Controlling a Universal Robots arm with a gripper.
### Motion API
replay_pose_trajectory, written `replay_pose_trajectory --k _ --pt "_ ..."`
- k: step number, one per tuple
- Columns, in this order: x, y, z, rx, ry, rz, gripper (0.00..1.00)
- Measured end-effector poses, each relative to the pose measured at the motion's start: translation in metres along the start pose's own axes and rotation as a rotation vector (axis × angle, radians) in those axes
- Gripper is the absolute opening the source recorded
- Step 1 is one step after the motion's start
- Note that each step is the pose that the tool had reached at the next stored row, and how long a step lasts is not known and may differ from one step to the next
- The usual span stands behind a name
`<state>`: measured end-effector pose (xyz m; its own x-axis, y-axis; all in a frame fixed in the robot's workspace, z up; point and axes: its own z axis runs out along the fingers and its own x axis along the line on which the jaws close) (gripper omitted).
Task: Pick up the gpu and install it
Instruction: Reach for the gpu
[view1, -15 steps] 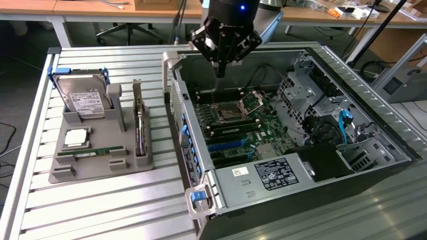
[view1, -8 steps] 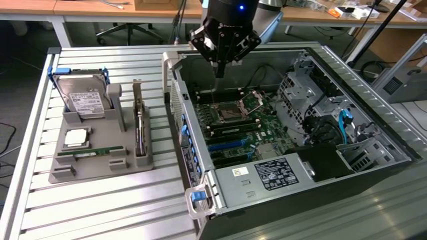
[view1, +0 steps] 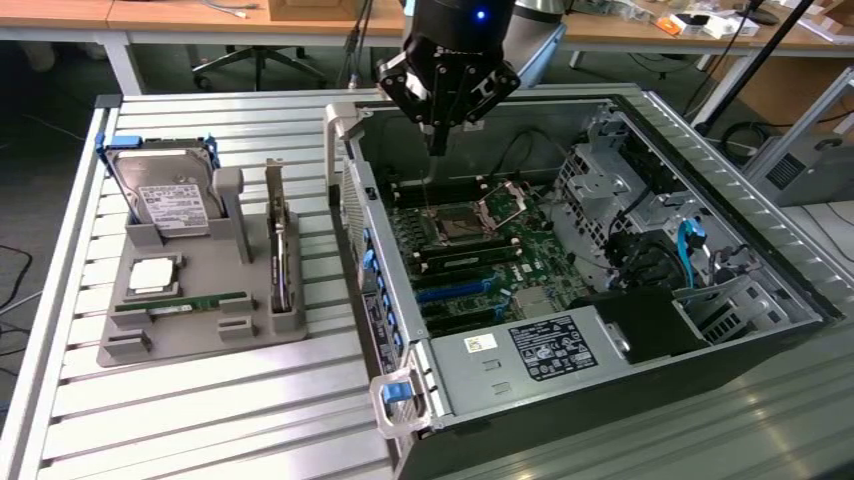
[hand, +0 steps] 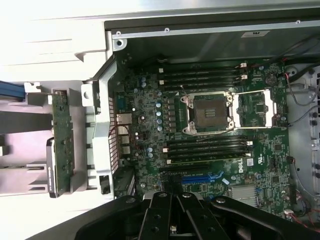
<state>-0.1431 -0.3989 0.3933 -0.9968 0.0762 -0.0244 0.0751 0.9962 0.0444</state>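
On the exterior view's left, a gray tray (view1: 200, 345) sits on the table (view1: 200, 430). A hard drive (view1: 171, 195) stands at the tray's upper end, and a thin green stick (view1: 180, 300) lies lower down. The gpu card (view1: 278, 255) stands on its edge along the tray's right side, with nothing touching it. In the upper middle, the gripper (view1: 437, 145) hangs over the open computer (view1: 354, 200). Its jaws are pressed together and hold nothing. Under it lies the green board (view1: 527, 250).

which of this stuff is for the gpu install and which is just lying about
For the job: gpu, on edge in the tray; motherboard; case
Lying about: hard drive; ram stick; silver chip
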Motion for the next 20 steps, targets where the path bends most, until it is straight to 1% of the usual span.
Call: replay_pose_trajectory --k 20 --pt "0.0060 -0.0005 -0.0002 0.0000 0.0000 0.000 0.11"
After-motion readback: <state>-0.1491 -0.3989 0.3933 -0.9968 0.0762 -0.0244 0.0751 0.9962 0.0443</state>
